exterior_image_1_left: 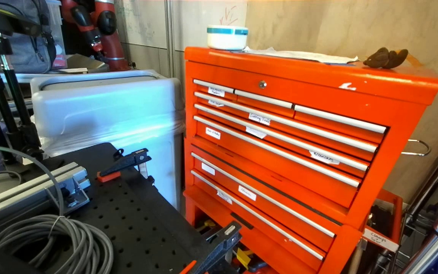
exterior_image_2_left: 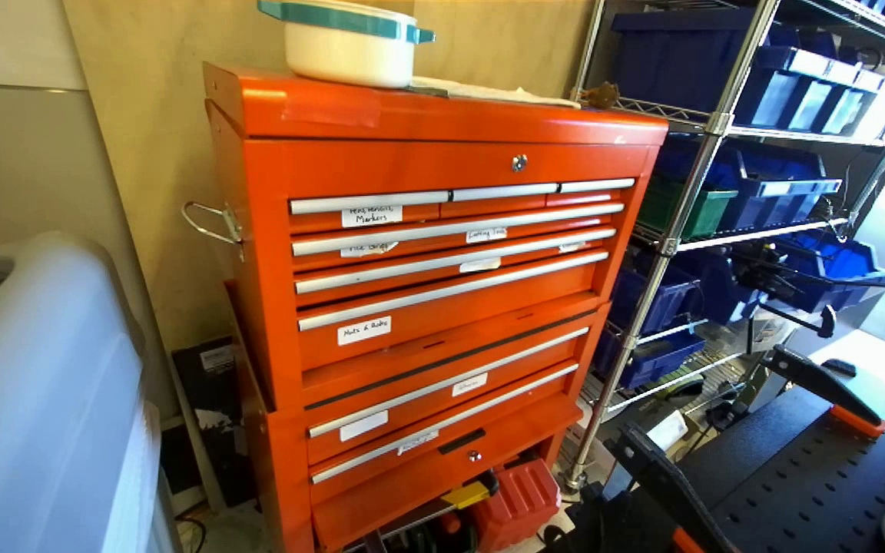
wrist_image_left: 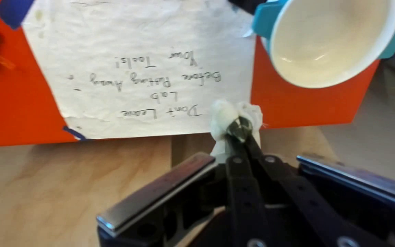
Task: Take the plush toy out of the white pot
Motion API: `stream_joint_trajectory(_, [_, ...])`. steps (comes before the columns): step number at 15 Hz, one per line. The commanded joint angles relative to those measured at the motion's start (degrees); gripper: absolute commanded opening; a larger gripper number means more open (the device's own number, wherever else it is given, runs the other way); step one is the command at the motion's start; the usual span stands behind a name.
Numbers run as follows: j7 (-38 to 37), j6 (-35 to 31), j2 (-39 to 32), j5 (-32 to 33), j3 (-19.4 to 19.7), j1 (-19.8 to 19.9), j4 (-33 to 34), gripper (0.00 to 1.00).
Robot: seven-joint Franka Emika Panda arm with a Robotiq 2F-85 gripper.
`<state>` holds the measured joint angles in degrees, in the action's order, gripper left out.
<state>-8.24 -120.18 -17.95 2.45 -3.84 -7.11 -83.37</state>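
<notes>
My gripper (wrist_image_left: 241, 138) is shut on a white, soft plush toy (wrist_image_left: 223, 116) in the wrist view. Its fingertips pinch it, and part of it shows on both sides of the fingers. The white pot (wrist_image_left: 324, 51) with teal handles stands to the upper right of the gripper in the wrist view, and nothing shows inside it. The toy is apart from the pot in that view. The pot also stands on the red tool chest in both exterior views (exterior_image_1_left: 227, 41) (exterior_image_2_left: 349, 55). The gripper and the held toy are out of view in both exterior views.
The pot stands on the red tool chest (exterior_image_1_left: 280, 152) (exterior_image_2_left: 442, 123). A paper sheet with handwriting (wrist_image_left: 142, 61) lies beside it. A brown object (exterior_image_1_left: 386, 58) lies at the chest top's far end. A wall stands behind. Wire shelves with blue bins (exterior_image_2_left: 788, 188) stand beside the chest.
</notes>
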Motion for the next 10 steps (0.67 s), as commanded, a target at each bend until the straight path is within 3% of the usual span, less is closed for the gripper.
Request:
stream_joint_trajectory(1, [-1.63, -1.94, 2.67, 1.97, 3.11, 2.25, -5.30, 0.01])
stream_joint_trajectory(10, [-14.46, -15.00, 2.69, 13.33, 9.07, 2.61, -21.51, 0.01])
